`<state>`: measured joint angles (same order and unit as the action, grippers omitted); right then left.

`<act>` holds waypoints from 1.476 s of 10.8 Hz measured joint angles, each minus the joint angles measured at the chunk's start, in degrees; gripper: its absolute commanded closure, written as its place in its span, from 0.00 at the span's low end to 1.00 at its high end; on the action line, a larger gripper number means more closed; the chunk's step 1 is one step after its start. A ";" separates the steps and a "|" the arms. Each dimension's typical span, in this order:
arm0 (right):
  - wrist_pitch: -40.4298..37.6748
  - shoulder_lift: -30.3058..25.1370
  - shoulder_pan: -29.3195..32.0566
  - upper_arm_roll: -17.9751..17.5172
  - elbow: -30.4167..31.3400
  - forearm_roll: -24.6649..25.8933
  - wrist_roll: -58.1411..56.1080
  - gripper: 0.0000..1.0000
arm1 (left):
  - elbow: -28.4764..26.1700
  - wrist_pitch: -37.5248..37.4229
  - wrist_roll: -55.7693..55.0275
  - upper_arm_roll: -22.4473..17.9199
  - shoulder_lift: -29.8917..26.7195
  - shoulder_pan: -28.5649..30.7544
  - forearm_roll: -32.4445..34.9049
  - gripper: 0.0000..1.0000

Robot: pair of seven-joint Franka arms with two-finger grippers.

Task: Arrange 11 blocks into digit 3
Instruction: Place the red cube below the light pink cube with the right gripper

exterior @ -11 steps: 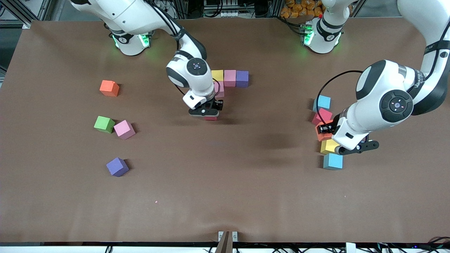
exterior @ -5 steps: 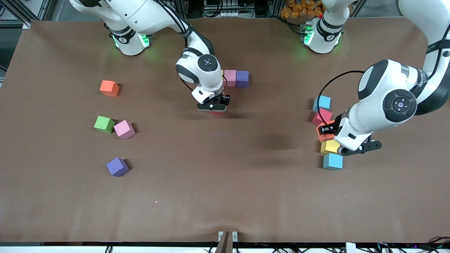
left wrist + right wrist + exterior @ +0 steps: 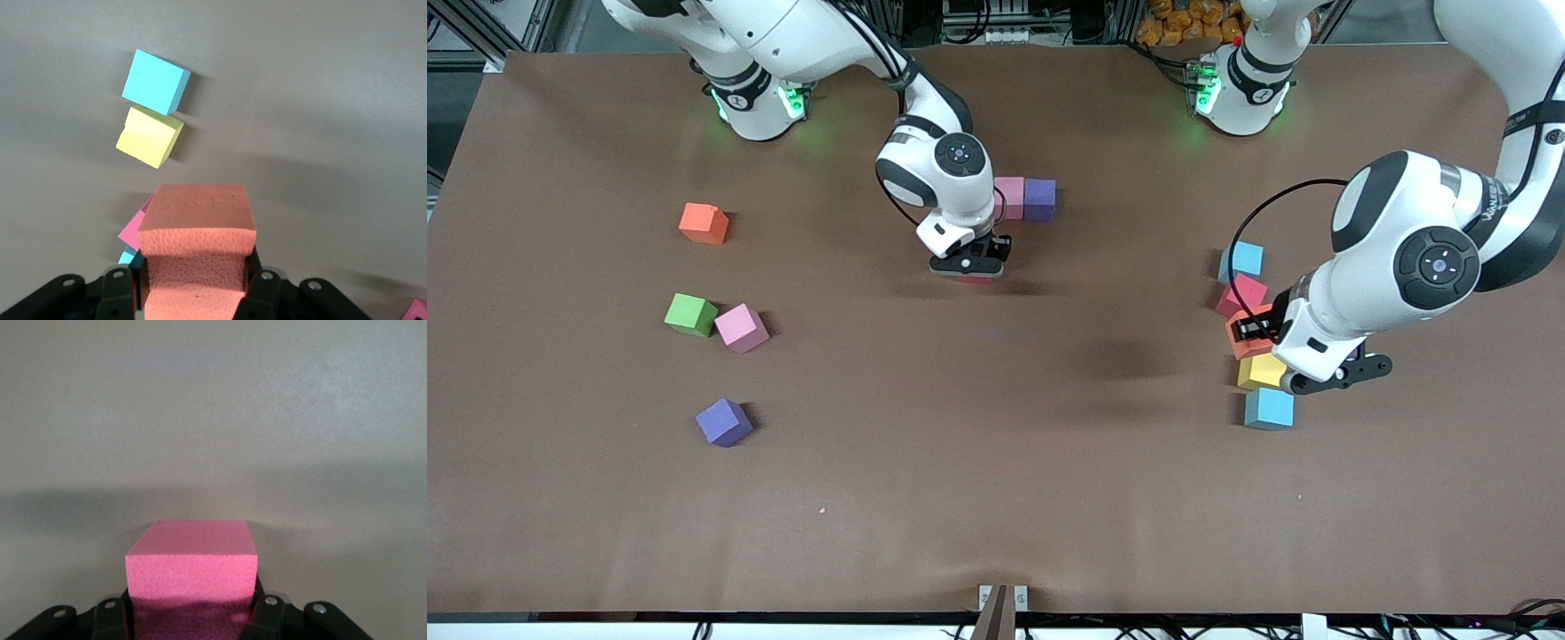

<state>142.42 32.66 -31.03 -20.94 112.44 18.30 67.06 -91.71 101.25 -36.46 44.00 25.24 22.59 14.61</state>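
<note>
Loose on the table lie one orange block [image 3: 703, 222], one green cube [image 3: 690, 314], two pink blocks [image 3: 741, 327], two purple blocks [image 3: 724, 421], two light-blue blocks [image 3: 1269, 409], a yellow block [image 3: 1259, 371] and a red block [image 3: 1242, 294]. The right gripper [image 3: 971, 268], just nearer the camera than the pink-and-purple row [image 3: 1024, 198], clamps a reddish-pink block [image 3: 192, 570] between its jaws. The left gripper [image 3: 1318, 378], over the middle of the cluster, pinches another orange block [image 3: 197, 250].

- I see the right gripper [image 3: 969, 265] clamped on a red cube [image 3: 975, 278], low over bare table just nearer the camera than a pink cube [image 3: 1009, 195] touching a purple cube [image 3: 1040, 198].
- The left gripper [image 3: 1258, 333] grips an orange cube [image 3: 1247, 340] over a cluster of 4 cubes.
- A green cube [image 3: 689, 314] touches a pink one [image 3: 741, 327].
</note>
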 measured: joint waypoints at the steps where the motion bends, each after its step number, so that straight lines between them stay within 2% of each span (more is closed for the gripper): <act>1: -0.05 0.00 -0.03 -0.46 0.00 0.00 0.00 0.65 | 0.00 0.00 -0.18 0.00 0.00 -0.01 -0.09 1.00; 14: -0.89 -0.34 0.08 -0.69 0.62 0.00 -4.57 0.64 | 0.00 0.00 -0.62 0.01 0.24 -0.02 -0.48 1.00; 16: -1.03 -0.36 0.08 -0.69 0.62 0.00 -4.67 0.58 | 0.00 0.00 -0.62 0.01 0.30 -0.02 -0.48 1.00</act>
<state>141.39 32.30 -30.96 -21.63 113.06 18.30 62.40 -91.71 101.25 -37.08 44.01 25.54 22.57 14.13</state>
